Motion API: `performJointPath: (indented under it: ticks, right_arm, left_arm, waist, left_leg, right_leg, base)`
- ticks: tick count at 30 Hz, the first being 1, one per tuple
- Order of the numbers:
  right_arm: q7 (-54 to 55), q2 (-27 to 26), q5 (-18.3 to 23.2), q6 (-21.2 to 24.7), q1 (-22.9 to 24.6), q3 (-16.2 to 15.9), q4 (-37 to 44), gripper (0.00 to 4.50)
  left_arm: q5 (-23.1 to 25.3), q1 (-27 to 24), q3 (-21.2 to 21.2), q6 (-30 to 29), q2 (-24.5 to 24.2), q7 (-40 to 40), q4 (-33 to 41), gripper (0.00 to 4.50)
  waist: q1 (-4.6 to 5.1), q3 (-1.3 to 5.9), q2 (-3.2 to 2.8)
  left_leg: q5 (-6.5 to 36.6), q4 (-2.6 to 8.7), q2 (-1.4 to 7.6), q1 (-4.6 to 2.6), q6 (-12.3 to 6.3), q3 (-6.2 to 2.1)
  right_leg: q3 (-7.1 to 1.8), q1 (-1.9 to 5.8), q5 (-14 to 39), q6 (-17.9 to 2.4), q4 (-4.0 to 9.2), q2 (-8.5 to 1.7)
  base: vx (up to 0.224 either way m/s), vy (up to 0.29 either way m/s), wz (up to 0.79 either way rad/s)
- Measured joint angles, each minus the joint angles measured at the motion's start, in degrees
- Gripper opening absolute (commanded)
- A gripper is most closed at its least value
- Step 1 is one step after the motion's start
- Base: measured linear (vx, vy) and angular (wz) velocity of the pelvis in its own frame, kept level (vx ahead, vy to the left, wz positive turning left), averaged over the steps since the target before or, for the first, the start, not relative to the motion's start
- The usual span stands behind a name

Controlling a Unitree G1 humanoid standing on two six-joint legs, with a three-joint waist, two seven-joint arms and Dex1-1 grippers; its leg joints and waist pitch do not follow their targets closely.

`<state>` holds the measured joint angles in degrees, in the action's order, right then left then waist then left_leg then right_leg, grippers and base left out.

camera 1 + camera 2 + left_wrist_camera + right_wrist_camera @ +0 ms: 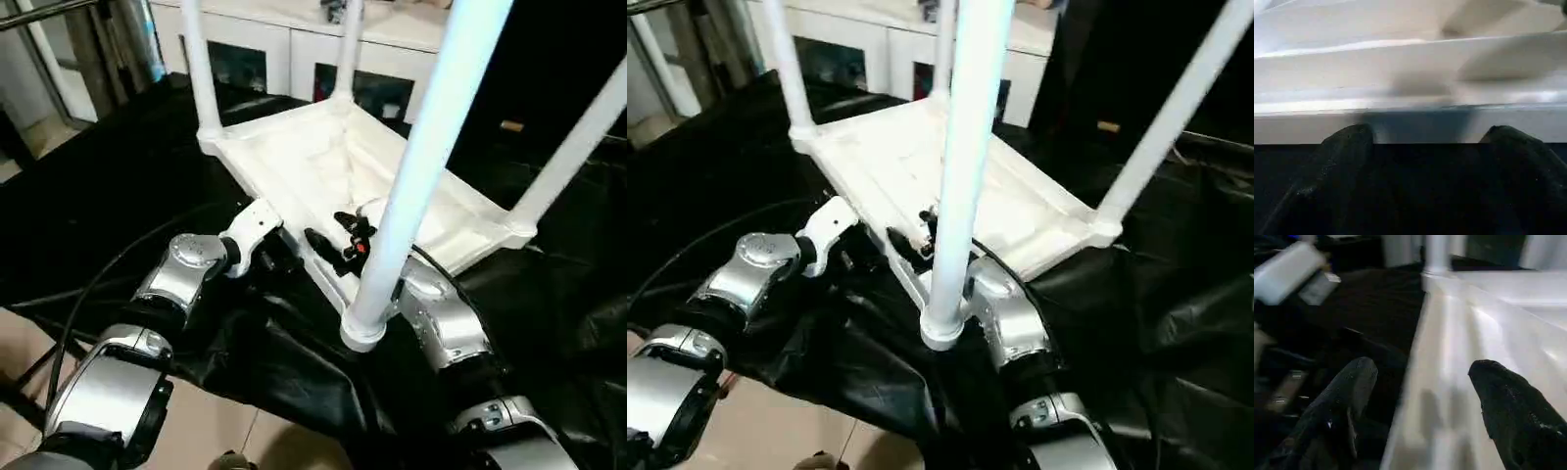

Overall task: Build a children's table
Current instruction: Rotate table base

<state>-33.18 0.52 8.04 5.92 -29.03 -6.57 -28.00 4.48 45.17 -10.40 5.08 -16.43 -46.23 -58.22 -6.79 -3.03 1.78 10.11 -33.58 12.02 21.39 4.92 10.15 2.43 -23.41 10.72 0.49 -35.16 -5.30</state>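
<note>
Children's white plastic table (323, 166) lies upside down, legs up. I see my left gripper (1425, 139) spread at its near rim, my right gripper (1422, 377) spread astride that rim.

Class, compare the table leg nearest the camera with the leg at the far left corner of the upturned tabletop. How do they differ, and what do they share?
The nearest leg rises from the corner socket beside the robot's forearms; the far-left leg stands at the corner towards the white cabinet. The nearest leg looks much thicker in the picture, the far-left leg slim. The nearest leg leans right as it rises; the far-left leg leans slightly left. Both are white tubes seated in the tabletop, pointing up.
</note>
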Motion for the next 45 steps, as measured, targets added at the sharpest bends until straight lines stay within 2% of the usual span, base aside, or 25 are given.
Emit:
performJointPath:
  ticks: [6, 11, 15, 18, 21, 25, 29, 32, 36, 45]
  right_arm:
    - [-4.04, 1.67, 2.48, -0.39, 0.11, -0.44, 1.08, 3.5]
    - [-7.89, 5.83, 5.9, 0.4, 0.78, 3.61, 3.88, 3.5]
    - [-4.54, 7.63, 5.23, 0.08, 0.66, 5.73, 2.98, 3.5]
    - [-0.16, 10.17, 4.69, 0.02, -0.17, 8.55, -0.73, 3.5]
    - [-0.86, 12.79, 4.63, -0.01, 0.07, 9.42, -1.11, 3.5]
    - [-9.98, 17.08, 5.38, 2.58, 5.62, 7.71, 7.51, 3.5]
    - [-18.58, 22.41, 7.86, 6.27, 11.21, 3.2, 16.21, 3.5]
    - [-21.85, 25.17, 9.43, 8.6, 12.3, 1.91, 20.53, 3.5]
    - [-22.42, 26.66, 9.49, 10.44, 12.89, 2.63, 22.14, 3.5]
    - [-23.43, 29.21, 10.37, 16.45, 13.89, 1.65, 28.08, 3.5]
  left_arm:
    - [-2.76, -2.54, 0.19, 0.95, -0.23, -4.84, 5.16, 4.42]
    - [-4.15, -5.5, 0.66, 2.29, -2.7, -8.54, 9.39, 4.42]
    - [-4.91, -8.35, 2.16, 2.34, -5.23, -8.79, 11.76, 4.42]
    - [-7.06, -11.73, 3.99, -0.39, -7.53, -9.82, 17.52, 4.42]
    - [-7.14, -13.91, 5.11, -2.54, -9.41, -9.3, 20.25, 4.42]
    - [-6.19, -14.43, 5.22, -3.54, -7.49, -3.97, 19.64, 4.42]
    - [-4.61, -11.15, 4.99, -5.55, -2.46, 3.05, 15.71, 4.42]
    - [-4.05, -7.48, 4.63, -5.98, 0.78, 6.41, 12.44, 4.42]
    - [-3.22, -4.99, 3.84, -5.85, 2.72, 7.11, 9.46, 4.42]
    - [-1.5, -1.81, 2.71, -5.08, 5.1, 6.51, 5.0, 4.42]
  waist:
    - [0.1, -0.02, 0.05]
    - [0.65, -0.06, 0.33]
    - [1.63, -0.04, 0.38]
    - [1.76, -0.05, 0.38]
    - [1.74, -0.06, 0.39]
    - [1.15, -0.1, 0.55]
    - [0.76, -0.13, 0.71]
    - [0.72, -0.12, 0.65]
    - [0.66, -0.08, 0.52]
    - [-1.53, -0.05, 0.32]
  left_leg:
    - [0.0, -0.11, 0.07, 0.02, -0.02, -0.04]
    - [-0.01, -0.09, 0.09, -0.17, 0.01, -0.05]
    - [-0.03, -0.04, 0.07, -0.2, 0.05, -0.05]
    - [-0.03, -0.04, 0.07, -0.2, 0.06, 0.02]
    - [-0.03, -0.02, 0.06, -0.2, 0.05, 0.04]
    - [-0.01, -0.06, 0.08, -0.15, 0.01, 0.04]
    - [-0.05, -0.16, 0.13, -0.14, -0.04, -0.01]
    - [-0.07, -0.2, 0.13, -0.2, -0.07, -0.04]
    - [-0.08, -0.19, 0.02, -0.29, -0.07, -0.11]
    - [-0.05, -0.19, 0.02, -0.21, -0.11, -0.19]
  right_leg:
    - [-0.04, 0.01, 0.0, 0.0, -0.03, -0.04]
    - [-0.06, 0.04, -0.01, 0.01, -0.15, 0.04]
    - [-0.05, 0.03, -0.01, 0.01, -0.17, 0.09]
    - [-0.09, 0.01, -0.01, 0.01, -0.14, 0.07]
    - [-0.09, 0.01, -0.01, 0.01, -0.13, 0.08]
    - [-0.08, 0.07, 0.02, 0.04, -0.08, 0.07]
    - [-0.09, 0.1, -0.01, 0.07, -0.1, 0.03]
    - [-0.11, 0.16, -0.05, 0.09, -0.1, 0.03]
    - [-0.1, 0.25, -0.07, 0.12, -0.1, 0.03]
    - [-0.07, 0.34, -0.06, 0.12, 0.02, -0.03]
  base:
    - [0.0, 0.0, 0.0]
    - [0.0, 0.0, 0.0]
    - [0.0, 0.0, 0.0]
    - [0.0, 0.0, 0.0]
    - [0.0, 0.0, 0.0]
    - [0.0, 0.0, 0.0]
    - [0.0, 0.0, 0.0]
    - [0.0, 0.0, 0.0]
    - [0.0, 0.0, 0.0]
    - [0.0, 0.0, 0.0]
